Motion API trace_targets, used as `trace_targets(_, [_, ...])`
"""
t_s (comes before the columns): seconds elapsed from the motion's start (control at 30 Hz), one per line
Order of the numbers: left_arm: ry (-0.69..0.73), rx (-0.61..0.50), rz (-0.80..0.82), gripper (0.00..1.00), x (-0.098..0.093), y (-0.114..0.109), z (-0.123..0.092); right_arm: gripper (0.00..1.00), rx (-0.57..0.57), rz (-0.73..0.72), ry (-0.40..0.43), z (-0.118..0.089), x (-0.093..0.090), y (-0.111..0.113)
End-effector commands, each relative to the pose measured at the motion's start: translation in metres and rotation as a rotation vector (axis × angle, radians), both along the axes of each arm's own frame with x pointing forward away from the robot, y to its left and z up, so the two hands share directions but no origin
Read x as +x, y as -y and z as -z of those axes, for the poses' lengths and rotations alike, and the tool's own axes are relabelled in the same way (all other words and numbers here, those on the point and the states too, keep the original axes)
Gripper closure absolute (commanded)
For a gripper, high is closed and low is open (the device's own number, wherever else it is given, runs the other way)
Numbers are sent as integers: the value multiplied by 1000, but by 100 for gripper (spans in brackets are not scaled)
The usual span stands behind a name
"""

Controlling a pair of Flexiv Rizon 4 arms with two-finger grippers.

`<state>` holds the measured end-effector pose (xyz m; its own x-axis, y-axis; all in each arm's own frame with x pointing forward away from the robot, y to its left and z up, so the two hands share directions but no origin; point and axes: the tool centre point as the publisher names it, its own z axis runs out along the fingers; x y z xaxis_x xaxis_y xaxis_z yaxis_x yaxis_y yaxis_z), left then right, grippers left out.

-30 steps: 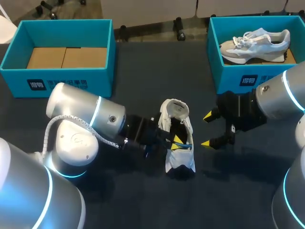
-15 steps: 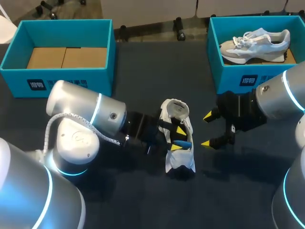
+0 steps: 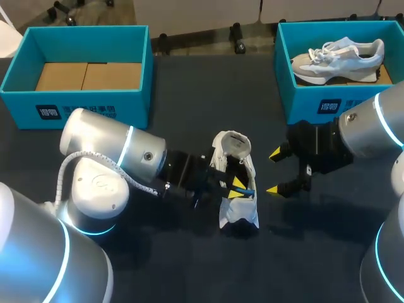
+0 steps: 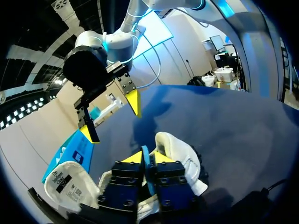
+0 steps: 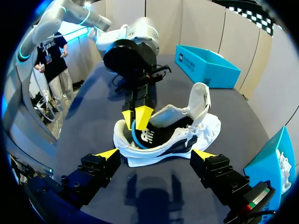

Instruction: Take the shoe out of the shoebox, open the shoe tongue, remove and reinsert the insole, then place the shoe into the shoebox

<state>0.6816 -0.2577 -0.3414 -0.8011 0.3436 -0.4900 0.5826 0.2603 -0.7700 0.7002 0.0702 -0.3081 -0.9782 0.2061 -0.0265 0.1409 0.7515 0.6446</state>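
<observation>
A white shoe (image 3: 237, 183) lies on the dark table with its tongue (image 3: 232, 144) folded back. My left gripper (image 3: 238, 187) reaches into its opening from the left. In the left wrist view its two yellow tips (image 4: 147, 158) press on a thin blue insole edge (image 4: 145, 151) from both sides. The right wrist view shows that insole (image 5: 134, 133) curling up out of the shoe (image 5: 177, 135) under the left gripper (image 5: 137, 114). My right gripper (image 3: 274, 170) stands open just right of the shoe, touching nothing. Its fingers (image 5: 154, 154) face the shoe's side.
A blue shoebox (image 3: 76, 107) with a cardboard floor stands at the back left. A second blue box (image 3: 315, 95) at the back right holds another pale sneaker (image 3: 341, 57). The right arm's body fills the table's right side.
Half a second ago the left gripper's tips stood apart over the shoe opening; now they are together on the blue insole. The right arm and the shoe have not moved.
</observation>
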Motion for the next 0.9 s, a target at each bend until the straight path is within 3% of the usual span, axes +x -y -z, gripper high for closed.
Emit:
trace_targets(0.03, [-6, 17, 8, 100, 1, 2, 7, 0, 0, 0, 1, 0, 0, 0])
trace_targets(0.4, [-16, 38, -8, 100, 1, -1, 11, 0, 0, 0, 1, 0, 0, 0])
trace_targets(0.43, [-15, 34, -10, 93, 1, -1, 9, 0, 0, 0, 1, 0, 0, 0])
trace_targets(0.47, [-13, 30, -12, 67, 1, -1, 6, 0, 0, 0, 1, 0, 0, 0])
trace_targets(0.5, [-11, 28, -14, 56, 1, -1, 4, 0, 0, 0, 1, 0, 0, 0])
trace_targets(0.53, [-10, 27, -14, 51, 1, -2, 3, 0, 0, 0, 1, 0, 0, 0])
trace_targets(0.57, [-6, 21, -17, 34, 1, -2, -1, 0, 0, 0, 1, 0, 0, 0])
trace_targets(0.67, [-2, 15, -21, 13, 1, -3, -7, 0, 0, 0, 1, 0, 0, 0])
trace_targets(0.7, [2, 13, -21, 7, 1, -4, -9, 0, 0, 0, 1, 0, 0, 0])
trace_targets(0.8, [12, 11, -16, 4, 2, -5, -14, 0, 0, 0, 1, 0, 0, 0])
trace_targets(0.9, [24, 15, -12, 5, 5, -7, -18, 0, 0, 0, 1, 0, 0, 0])
